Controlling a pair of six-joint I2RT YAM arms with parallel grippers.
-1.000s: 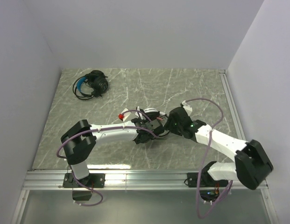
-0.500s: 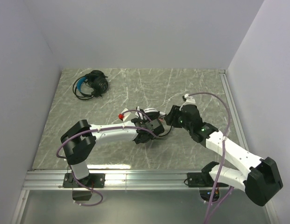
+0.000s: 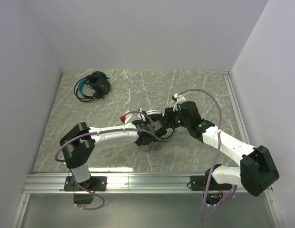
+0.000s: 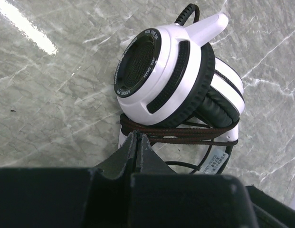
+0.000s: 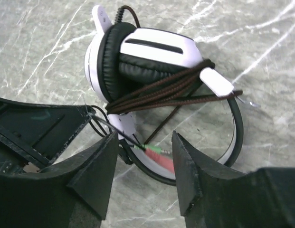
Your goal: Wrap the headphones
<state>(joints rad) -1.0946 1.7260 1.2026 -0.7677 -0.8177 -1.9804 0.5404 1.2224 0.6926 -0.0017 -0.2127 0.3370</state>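
Two arms meet at the middle of the marbled table (image 3: 195, 90). Between them the white headset (image 4: 171, 71) lies on its side with its ear cups folded together. The black headset (image 3: 93, 86) with the blue headband sits well apart in the far left corner, its cable gathered close round it, so I judge that one finished. The step in hand looks like the end of the winding on the white one: the braided cable (image 5: 161, 92) crosses the cups in several turns, and only a thin tail ending in the green and red plugs (image 5: 149, 149) lies loose beside the headband. The left gripper (image 4: 137, 140) has its fingers pressed together right at the wound strands; whether a strand is pinched between them I cannot tell. The right gripper (image 5: 145, 145) is spread wide, one finger on each side of the plugs, clasping nothing. The next move probably calls for closing on that tail and tucking it under a turn without pulling the loops slack. From above, the arms cover most of the white headset, and the cable's run beneath the cups is hidden. A small red spot (image 3: 122, 117) near it is too small to name.
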